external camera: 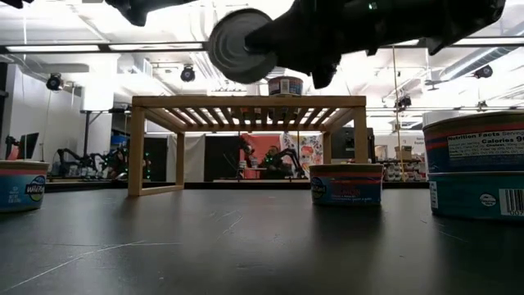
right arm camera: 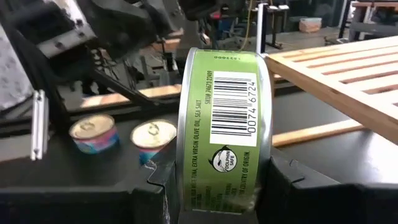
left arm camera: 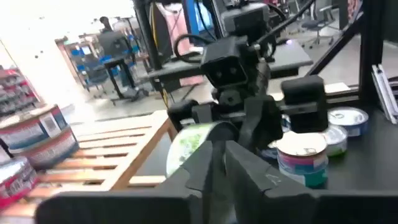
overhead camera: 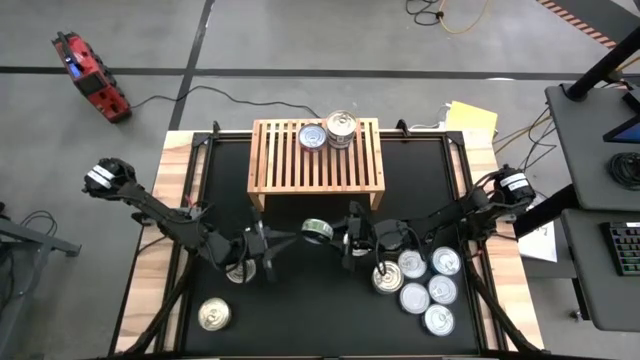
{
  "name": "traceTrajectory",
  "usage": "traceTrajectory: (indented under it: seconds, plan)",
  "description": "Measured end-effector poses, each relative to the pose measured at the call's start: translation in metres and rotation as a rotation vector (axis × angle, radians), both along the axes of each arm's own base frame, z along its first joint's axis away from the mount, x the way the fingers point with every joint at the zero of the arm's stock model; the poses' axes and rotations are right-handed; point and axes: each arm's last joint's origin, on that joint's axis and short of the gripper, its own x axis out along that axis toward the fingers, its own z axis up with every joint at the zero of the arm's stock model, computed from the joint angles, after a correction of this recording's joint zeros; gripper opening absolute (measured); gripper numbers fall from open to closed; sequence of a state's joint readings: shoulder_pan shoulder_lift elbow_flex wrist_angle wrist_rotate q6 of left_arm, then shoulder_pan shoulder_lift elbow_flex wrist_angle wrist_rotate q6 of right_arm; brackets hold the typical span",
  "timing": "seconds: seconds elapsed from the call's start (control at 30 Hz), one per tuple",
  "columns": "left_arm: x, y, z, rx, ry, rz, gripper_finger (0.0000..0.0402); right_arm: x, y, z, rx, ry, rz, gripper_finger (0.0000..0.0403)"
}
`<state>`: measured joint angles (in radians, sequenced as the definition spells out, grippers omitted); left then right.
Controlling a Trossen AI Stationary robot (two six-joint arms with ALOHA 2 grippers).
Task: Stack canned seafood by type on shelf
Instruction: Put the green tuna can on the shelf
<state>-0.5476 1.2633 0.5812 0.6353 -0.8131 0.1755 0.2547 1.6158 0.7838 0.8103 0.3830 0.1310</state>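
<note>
A: What does the right gripper (right arm camera: 217, 186) have?

B: Its fingers are clamped on a green-labelled can (right arm camera: 225, 130), held on edge with the barcode facing the wrist camera. From above, that can (overhead camera: 318, 230) hangs in mid-air just in front of the shelf (overhead camera: 316, 156), between the two arms.

A: And the left gripper (left arm camera: 217, 158)?

B: Its fingers are nearly together, tips pointing at the green can's curved side; whether they touch it I cannot tell. It holds nothing.

A: What sits on the shelf?

B: Two things toward its back edge: a flat blue-labelled tin (overhead camera: 312, 137) and, just beside it, a taller stack of cans (overhead camera: 341, 128).

A: The rest of the cans?

B: On the black mat (overhead camera: 300, 310), a cluster of silver-lidded tins (overhead camera: 428, 280) lies beneath and beside the right arm. One gold-lidded tin (overhead camera: 213, 315) stands alone at the near left corner, and another is partly hidden under the left arm (overhead camera: 240, 272).

A: Anything blocking the shelf?

B: Only the two arms themselves, crossing in front of it.
</note>
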Motion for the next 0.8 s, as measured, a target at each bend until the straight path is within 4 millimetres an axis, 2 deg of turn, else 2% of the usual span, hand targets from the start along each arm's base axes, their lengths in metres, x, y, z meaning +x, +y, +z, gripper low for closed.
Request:
traceTrajectory:
  seconds: [0.17, 0.33, 0.4, 0.47, 0.57, 0.8]
  plan:
    - [0.000, 0.003, -0.001, -0.088, -0.011, 0.023, 0.0099, -0.008, -0.012, 0.004, -0.040, 0.040, -0.022, 0.0131]
    - [0.001, 0.013, -0.007, -0.184, -0.034, 0.127, 0.0179, -0.010, -0.009, 0.009, -0.055, 0.036, 0.079, 0.0131]
    - [0.003, 0.015, -0.010, -0.229, -0.035, 0.097, 0.0206, -0.010, -0.009, 0.008, -0.077, 0.043, 0.089, 0.0131]
    - [0.005, 0.014, -0.011, -0.283, -0.027, -0.007, 0.0227, -0.011, -0.009, 0.006, -0.109, 0.068, 0.087, 0.0131]
    - [0.005, 0.012, -0.013, -0.322, -0.009, -0.107, 0.0245, -0.011, -0.008, 0.002, -0.162, 0.097, 0.093, 0.0131]
    - [0.007, 0.014, -0.018, -0.330, 0.003, -0.092, 0.0251, -0.011, -0.002, 0.005, -0.191, 0.075, 0.168, 0.0131]
